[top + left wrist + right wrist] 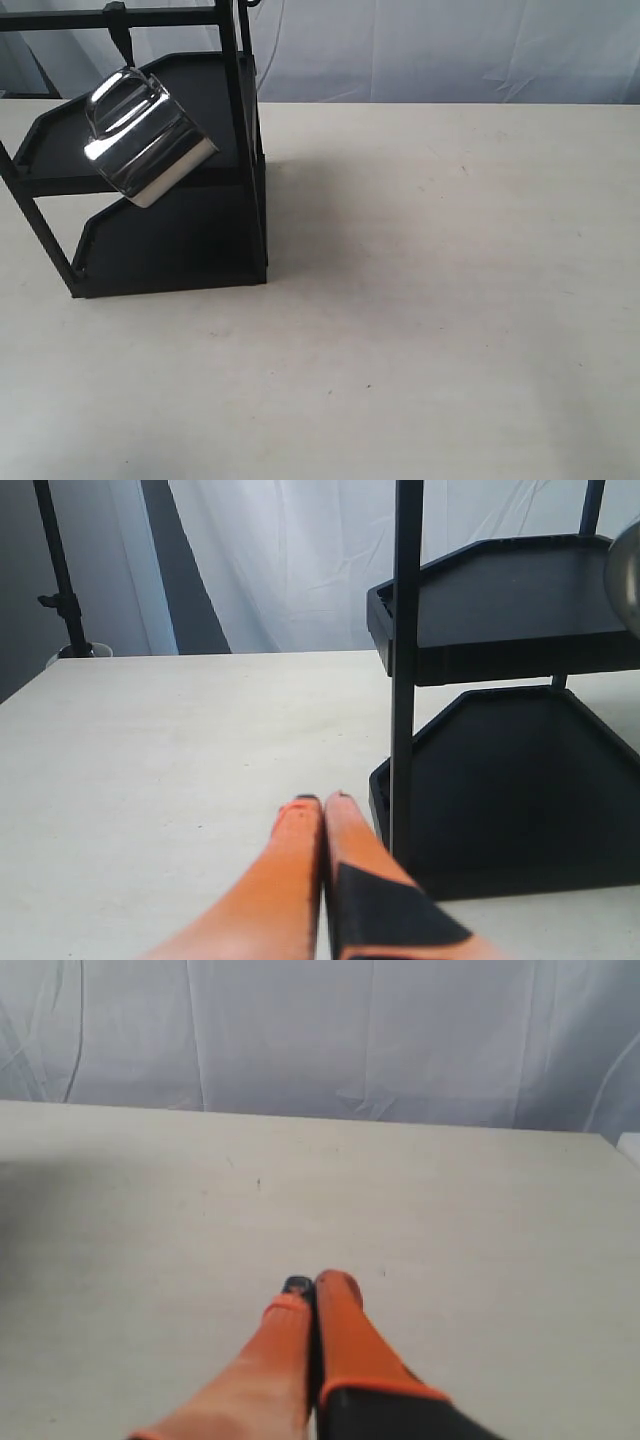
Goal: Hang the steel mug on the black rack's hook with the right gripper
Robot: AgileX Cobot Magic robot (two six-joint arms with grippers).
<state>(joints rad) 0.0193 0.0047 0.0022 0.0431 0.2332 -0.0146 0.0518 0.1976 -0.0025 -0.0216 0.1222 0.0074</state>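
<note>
The steel mug [148,143] hangs tilted by its looped handle from the hook [119,35] under the top crossbar of the black rack [235,150], at the left of the exterior view. No gripper touches it there; neither arm shows in that view. A sliver of the mug [627,575] appears at the edge of the left wrist view, beside the rack [405,660]. My right gripper [313,1285] is shut, empty, over bare table far from the rack. My left gripper [320,802] is shut and empty, held well above the table, short of the rack.
The cream table [450,300] stretches to the right of the rack. A white curtain [450,50] hangs behind it. A dark stand [60,570] rises beyond the table's far corner in the left wrist view.
</note>
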